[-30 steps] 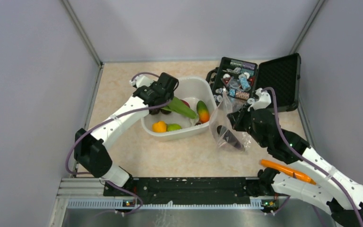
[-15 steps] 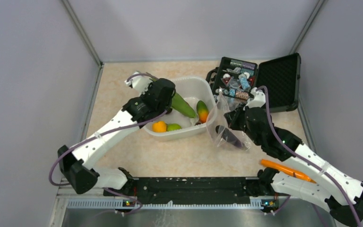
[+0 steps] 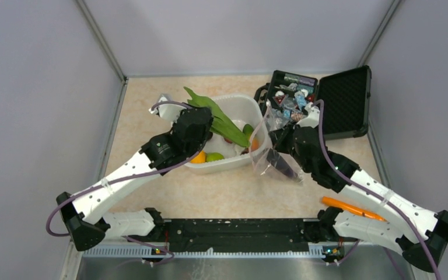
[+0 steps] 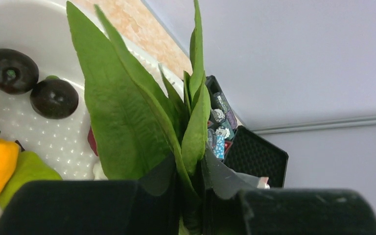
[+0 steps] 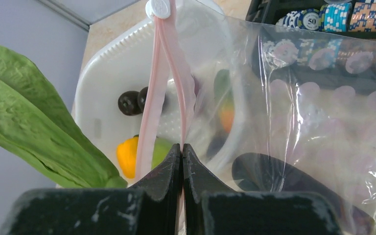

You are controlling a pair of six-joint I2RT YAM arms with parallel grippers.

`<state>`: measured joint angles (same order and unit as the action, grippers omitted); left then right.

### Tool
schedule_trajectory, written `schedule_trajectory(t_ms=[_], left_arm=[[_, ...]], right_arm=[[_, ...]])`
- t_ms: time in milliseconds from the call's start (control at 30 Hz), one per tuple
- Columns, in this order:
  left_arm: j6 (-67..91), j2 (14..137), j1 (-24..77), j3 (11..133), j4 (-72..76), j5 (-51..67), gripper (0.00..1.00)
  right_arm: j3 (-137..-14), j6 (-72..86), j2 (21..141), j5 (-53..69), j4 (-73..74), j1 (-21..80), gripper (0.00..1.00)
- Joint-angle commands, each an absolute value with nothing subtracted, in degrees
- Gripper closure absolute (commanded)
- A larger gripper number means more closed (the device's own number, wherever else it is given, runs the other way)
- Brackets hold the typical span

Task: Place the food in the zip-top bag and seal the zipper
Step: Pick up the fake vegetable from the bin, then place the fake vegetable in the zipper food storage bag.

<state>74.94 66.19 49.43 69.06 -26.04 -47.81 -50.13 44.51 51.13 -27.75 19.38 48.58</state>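
Your left end effector (image 3: pixel 212 124) is clamped on the middle of the leaf (image 3: pixel 219 116). The leaf slants over the tub (image 3: pixel 237 97), with its tips reaching past the tub's far-left rim. Inside the tub you can see two dark round pieces (image 4: pixel 10 71), an orange fruit (image 3: pixel 198 157) and a green fruit (image 3: pixel 214 157). Your right end effector (image 5: pixel 182 152) is closed on the bag (image 5: pixel 323 122) at its zipper (image 5: pixel 162 73), holding it up just beside the tub's right wall. The zipper's two strips stand slightly apart. An eggplant (image 5: pixel 284 178) lies inside the bag. A black case (image 3: pixel 341 99) stands open beyond the tub's right side, with chips (image 5: pixel 323 14) in it.
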Motion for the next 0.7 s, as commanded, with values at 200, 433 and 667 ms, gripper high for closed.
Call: schedule_trajectory(t_ms=[200,433,667], left_arm=[[73.46,70.45,55.51,72.27,-19.98,-57.80,0.90],[68.42,70.67,57.46,72.83,-14.97,-64.62,0.89],[64.66,75.17,59.97,72.33,-9.58,-67.25,0.90]], right_arm=[[-54.18,45.22,55.32,-26.50,14.66,47.99,1.00],[-53.88,45.20,55.34,-24.78,14.31,48.04,1.00],[-54.91,45.09,54.59,-21.59,13.52,48.01,1.00]])
